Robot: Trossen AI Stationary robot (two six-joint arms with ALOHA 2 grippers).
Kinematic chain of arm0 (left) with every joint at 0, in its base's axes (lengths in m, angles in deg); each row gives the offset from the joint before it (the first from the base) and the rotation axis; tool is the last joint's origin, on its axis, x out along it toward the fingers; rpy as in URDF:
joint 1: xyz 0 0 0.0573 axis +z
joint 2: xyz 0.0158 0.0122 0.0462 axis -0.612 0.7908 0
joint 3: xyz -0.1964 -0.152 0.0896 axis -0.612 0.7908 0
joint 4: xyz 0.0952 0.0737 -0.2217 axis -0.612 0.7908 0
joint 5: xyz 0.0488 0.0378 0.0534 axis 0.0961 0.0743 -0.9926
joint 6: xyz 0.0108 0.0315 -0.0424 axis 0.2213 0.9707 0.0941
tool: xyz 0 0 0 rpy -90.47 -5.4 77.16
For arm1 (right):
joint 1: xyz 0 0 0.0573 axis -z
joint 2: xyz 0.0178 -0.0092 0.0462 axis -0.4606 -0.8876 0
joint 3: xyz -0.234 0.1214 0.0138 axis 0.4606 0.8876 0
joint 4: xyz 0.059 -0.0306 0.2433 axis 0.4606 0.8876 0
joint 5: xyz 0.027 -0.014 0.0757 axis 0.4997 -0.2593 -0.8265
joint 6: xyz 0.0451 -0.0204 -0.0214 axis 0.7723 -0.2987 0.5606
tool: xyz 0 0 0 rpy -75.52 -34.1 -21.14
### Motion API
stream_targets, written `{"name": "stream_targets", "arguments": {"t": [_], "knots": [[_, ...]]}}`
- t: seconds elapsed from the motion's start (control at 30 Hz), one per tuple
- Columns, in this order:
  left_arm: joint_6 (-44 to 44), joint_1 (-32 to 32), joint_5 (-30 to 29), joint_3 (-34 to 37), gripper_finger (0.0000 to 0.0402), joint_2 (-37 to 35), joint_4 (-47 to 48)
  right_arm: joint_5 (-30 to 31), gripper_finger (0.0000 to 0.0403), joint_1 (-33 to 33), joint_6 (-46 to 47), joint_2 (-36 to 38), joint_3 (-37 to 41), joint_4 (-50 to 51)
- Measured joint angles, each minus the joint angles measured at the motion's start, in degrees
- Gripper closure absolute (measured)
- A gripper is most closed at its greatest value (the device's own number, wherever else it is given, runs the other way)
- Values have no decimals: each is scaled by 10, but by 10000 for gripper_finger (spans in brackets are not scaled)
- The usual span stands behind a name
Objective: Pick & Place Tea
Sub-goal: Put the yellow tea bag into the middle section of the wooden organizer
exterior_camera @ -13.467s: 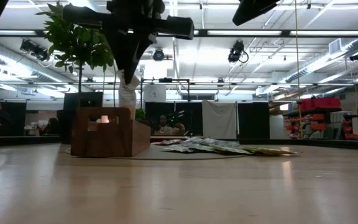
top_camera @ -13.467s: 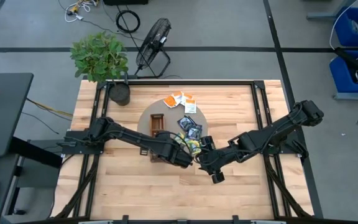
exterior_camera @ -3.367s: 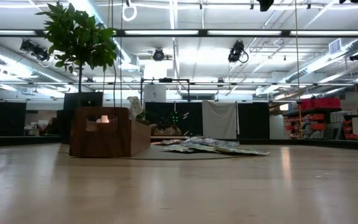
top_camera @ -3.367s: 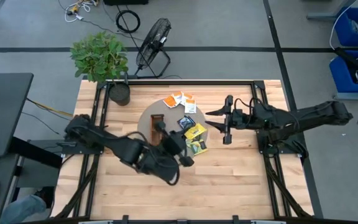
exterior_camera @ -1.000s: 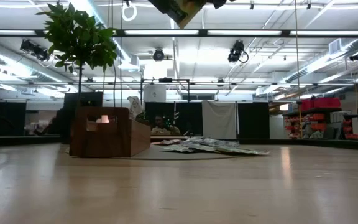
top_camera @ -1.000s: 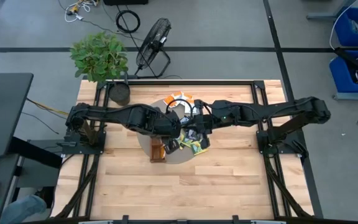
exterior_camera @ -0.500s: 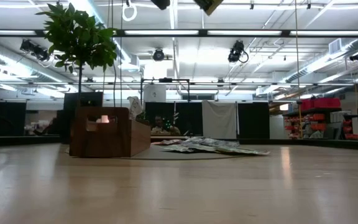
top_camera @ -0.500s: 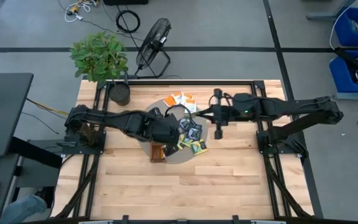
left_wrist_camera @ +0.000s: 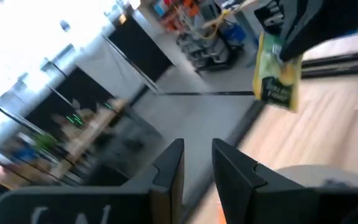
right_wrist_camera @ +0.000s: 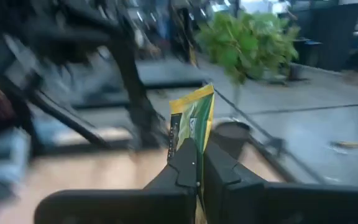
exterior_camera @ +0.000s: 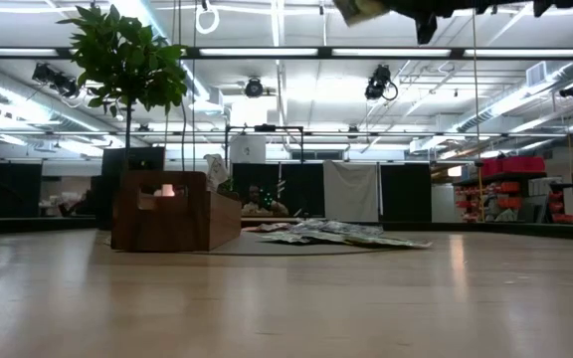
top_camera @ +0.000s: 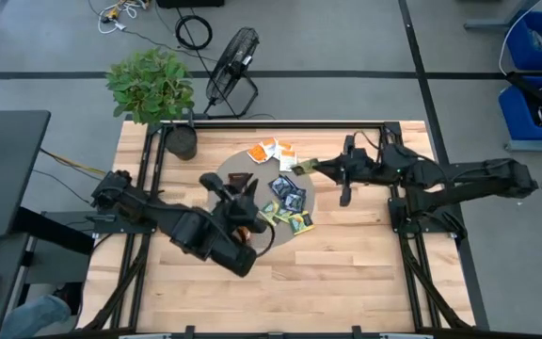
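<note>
Wood-plank table inside a black frame, potted plant at the far left corner, floor fan behind on the grey floor. Round grey mat mid-table holds the wooden tray and the tea, loose sachets: orange-and-white ones toward the back edge, dark and yellow-green ones nearer the middle.

Right gripper is clamped on 1 yellow-green sachet, pinched at its lower edge so most of the packet sticks up free. High view puts that gripper well above the table, just right of the mat's far edge, arm stretched nearly level from its base at the right side.

Risk: the pinch is only on the edge, so a fast swing could let the packet pivot or slip out and land off the mat. Also the 2 arms are near each other over the mat (collision possible if both close on the tray).

Left gripper sits high over the near-left part of the mat, by the tray; fingers parted by a narrow gap, nothing between them. Left arm runs in from its base at the table's left edge, elbow bent.
</note>
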Motion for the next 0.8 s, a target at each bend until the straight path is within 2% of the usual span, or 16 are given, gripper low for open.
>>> {"name": "stream_targets", "arguments": {"t": [0.07,0.23,0.43,0.53,0.7,0.8], "knots": [[43,1,0,0,314,1,-1,-31,399,6,42,0,13,-40],[162,17,40,0,314,1,-32,-59,399,11,129,-4,21,-109],[253,34,70,0,314,1,-158,-49,399,3,102,-8,22,-166],[256,43,93,0,314,1,-235,-44,399,1,69,-20,22,-200],[201,71,246,0,314,-5,-337,-42,399,1,33,-44,22,-254],[189,86,281,0,314,-13,-357,-45,399,1,23,-48,22,-260]]}}
